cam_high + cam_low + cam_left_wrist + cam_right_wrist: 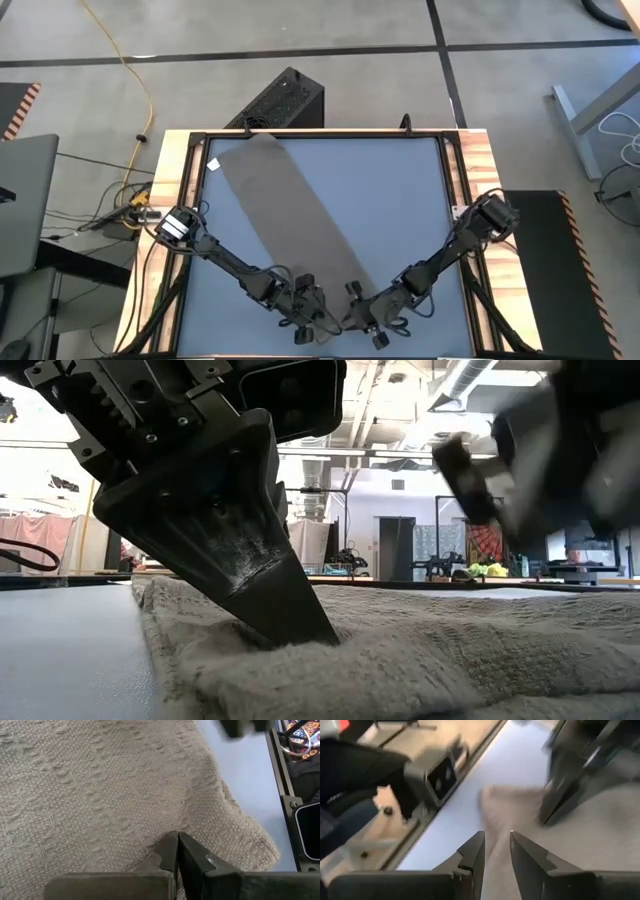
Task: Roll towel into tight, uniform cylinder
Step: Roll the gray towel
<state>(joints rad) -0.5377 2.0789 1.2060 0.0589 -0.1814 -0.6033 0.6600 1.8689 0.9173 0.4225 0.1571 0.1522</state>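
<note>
The taupe towel (pixel 285 215) lies as a long flat strip slanting from the table's far left, where its white tag (pixel 213 164) shows, to the near middle. My left gripper (pixel 322 312) is shut, with its tip on the towel's near end (pixel 100 795) close to the near corner (pixel 260 850). My right gripper (pixel 496 836) is open just to the right of it. It hangs above the towel (pixel 600 835) and shows blurred and raised in the low view (pixel 500 490). Nothing is between its fingers. My left gripper sets its shut fingertips (pixel 175 840) down on the towel's near end, a little in from the near corner. The fingers come slanting down from the table's left. The cloth dents around the tip (pixel 300 635) and stays lying on the table. I cannot tell whether a fold is pinched.
Blue-grey table surface (pixel 400 200) lies bare to the right of the towel and also to its left (pixel 70 650). A wooden frame with black rails (pixel 470 170) borders the table. A black box (pixel 285 100) stands on the floor beyond the far edge.
</note>
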